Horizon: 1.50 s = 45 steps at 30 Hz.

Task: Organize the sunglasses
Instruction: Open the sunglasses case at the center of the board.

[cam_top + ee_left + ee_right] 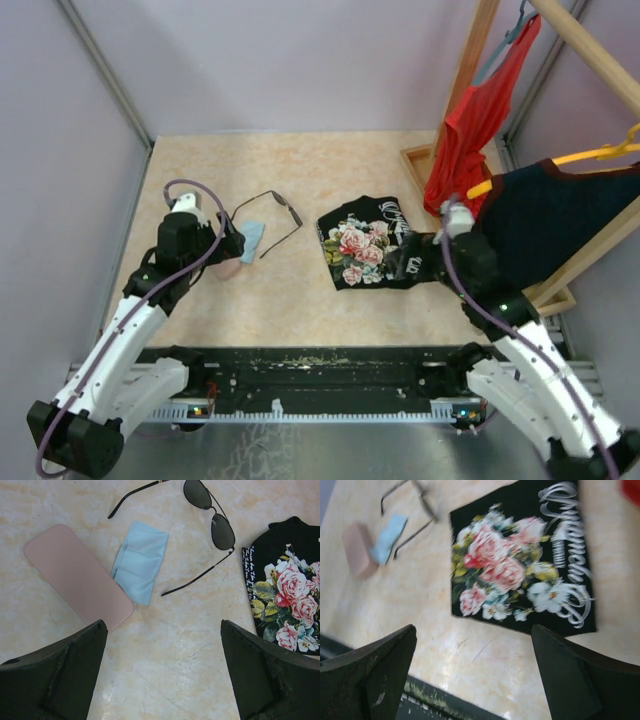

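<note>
Beige marbled tabletop: carrying everything; both arms are reaching over it from the near edge.
Thin dark wire-framed sunglasses w/ dark lenses: lying on the tabletop w/ both slim arms unfolded, sitting btwn cloth & tee, nothing gripping them.
Small light-blue cloth: lying rumpled just beside one sunglasses arm tip. Can't tell if they're touching. Its other edge is meeting the case.
Pink oblong case: lying flat on the far side of the cloth from the sunglasses.
Folded black tee w/ rose print: lying mid-table, R of the sunglasses, apart from them.
L gripper: hovering over bare tabletop near case & cloth, jaws standing wide apart, holding nothing.
R gripper: hanging above the tee's near edge, jaws spread wide too, nothing btwn them.
Red garment: hanging off the wooden rack at far R.
Dark navy garment: hanging on a yellow hanger beside the red one.
</note>
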{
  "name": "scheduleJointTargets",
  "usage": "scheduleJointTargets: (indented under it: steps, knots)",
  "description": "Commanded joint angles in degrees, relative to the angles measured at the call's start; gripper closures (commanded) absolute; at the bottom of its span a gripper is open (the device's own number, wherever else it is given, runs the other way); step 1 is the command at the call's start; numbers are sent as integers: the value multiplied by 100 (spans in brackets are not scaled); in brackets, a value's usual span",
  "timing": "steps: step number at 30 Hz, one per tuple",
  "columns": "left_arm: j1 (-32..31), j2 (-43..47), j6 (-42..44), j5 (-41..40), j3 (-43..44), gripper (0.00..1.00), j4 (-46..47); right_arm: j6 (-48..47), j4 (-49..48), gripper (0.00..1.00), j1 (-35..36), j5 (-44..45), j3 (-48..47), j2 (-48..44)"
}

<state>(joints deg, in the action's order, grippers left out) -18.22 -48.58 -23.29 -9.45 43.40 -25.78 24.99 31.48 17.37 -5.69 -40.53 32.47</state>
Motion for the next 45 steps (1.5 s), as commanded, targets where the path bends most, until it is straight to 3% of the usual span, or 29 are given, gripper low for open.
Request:
scheduleJointTargets:
  steps: [1, 6, 11, 17, 28, 45]
  knots:
    - [37, -18, -58, 38, -5, 0, 245, -323, -681, 2, 2400, 2501, -598, 1063]
    - [43, 24, -176, -191, -47, 0, 117, -408, -1372, 2, 3377, 2888, -993, 2387]
    - [51, -120, -712, -806, -129, 0, -121, -223, -1880, 3, 3469, 2574, -1064, 3067]
    - [149, -1083, -1617, -1761, 0, 0, -412, 150, -1653, 3, 3467, 2465, -1216, 3844]
    - [522, -2598, -2171, -1818, 308, 0, 114, 581, -1797, 4, 3469, 2113, -393, 3390]
    - [659, -3849, -2585, -2145, 863, 3, 153, 1011, -1908, 5, 3467, 2029, 406, 3049]
